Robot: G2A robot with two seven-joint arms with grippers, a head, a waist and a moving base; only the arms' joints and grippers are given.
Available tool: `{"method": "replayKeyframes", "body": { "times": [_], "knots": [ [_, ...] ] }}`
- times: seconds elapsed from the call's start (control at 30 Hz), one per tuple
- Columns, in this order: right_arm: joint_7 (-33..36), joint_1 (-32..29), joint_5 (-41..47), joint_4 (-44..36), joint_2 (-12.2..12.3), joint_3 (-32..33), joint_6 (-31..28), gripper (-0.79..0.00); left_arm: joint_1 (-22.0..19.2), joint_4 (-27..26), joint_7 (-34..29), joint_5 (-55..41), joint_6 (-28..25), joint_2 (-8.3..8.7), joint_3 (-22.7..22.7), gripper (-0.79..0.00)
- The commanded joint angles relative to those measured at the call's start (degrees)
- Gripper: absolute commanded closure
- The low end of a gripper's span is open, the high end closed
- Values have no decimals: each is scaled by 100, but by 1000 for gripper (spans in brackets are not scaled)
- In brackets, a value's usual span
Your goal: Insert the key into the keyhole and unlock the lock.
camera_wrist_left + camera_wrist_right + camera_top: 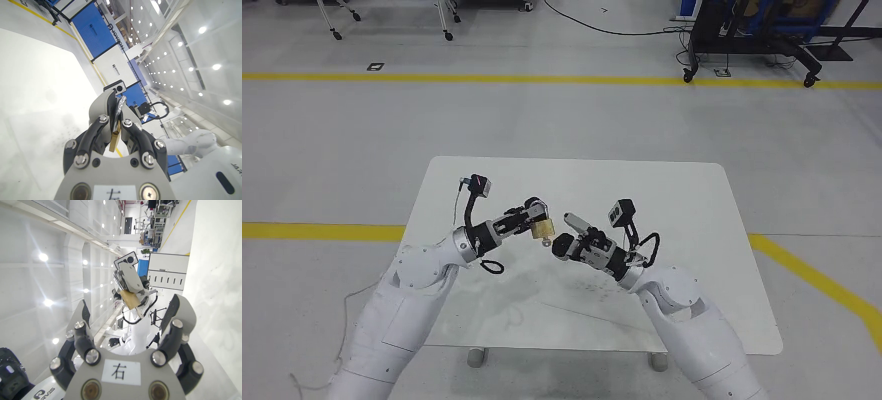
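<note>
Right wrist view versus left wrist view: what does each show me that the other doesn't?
Right wrist view adds the key sticking out of the lock, facing the right gripper and its open jaws. Left wrist view adds a close look at the left gripper, its jaws shut on the shackle. Both share the brass lock and the white table.

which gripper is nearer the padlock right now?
Left. The left gripper is shut on the padlock at its shackle, holding it above the table. The right gripper is open, facing the key in its base, not touching.
</note>
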Motion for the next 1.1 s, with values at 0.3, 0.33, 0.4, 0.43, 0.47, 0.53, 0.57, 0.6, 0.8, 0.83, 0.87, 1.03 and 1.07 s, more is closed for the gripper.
{"method": "replayKeyframes", "body": {
  "times": [0.3,0.33,0.4,0.43,0.47,0.53,0.57,0.6,0.8,0.83,0.87,1.03,1.07],
  "knots": [
    [1094,285,1171,560,-76,-333,-317,0,-144,370,-764,-1152,-3,0,-130,0],
    [1169,302,1233,587,-80,-353,-330,0,-155,387,-793,-1186,8,-1,-127,0],
    [1316,335,1313,630,-86,-409,-326,0,-176,423,-834,-1246,29,-5,-123,0],
    [1394,355,1315,653,-88,-446,-312,0,-185,437,-850,-1260,30,-6,-122,0],
    [1467,376,1333,680,-91,-481,-279,0,-192,451,-860,-1272,37,-7,-121,0],
    [1537,415,1350,730,-95,-523,-269,-25,-201,473,-879,-1308,47,-10,-121,0],
    [1559,434,1327,751,-96,-549,-269,-49,-206,481,-888,-1316,49,-11,-122,0],
    [1570,449,1314,770,-98,-569,-274,-117,-209,490,-903,-1330,54,-11,-121,0],
    [1449,513,1219,828,-110,-651,-350,-215,-230,525,-951,-1353,78,-16,-116,0],
    [1434,524,1214,834,-112,-663,-351,-228,-236,529,-956,-1350,86,-16,-114,0],
    [1408,538,1205,842,-115,-674,-356,-231,-241,531,-966,-1357,87,-18,-112,0],
    [1189,628,1086,909,-133,-739,-409,-222,-257,554,-999,-1366,103,-22,-104,0],
    [1104,651,1014,925,-137,-750,-453,-231,-262,557,-1010,-1366,105,-23,-100,0]
  ]
}}
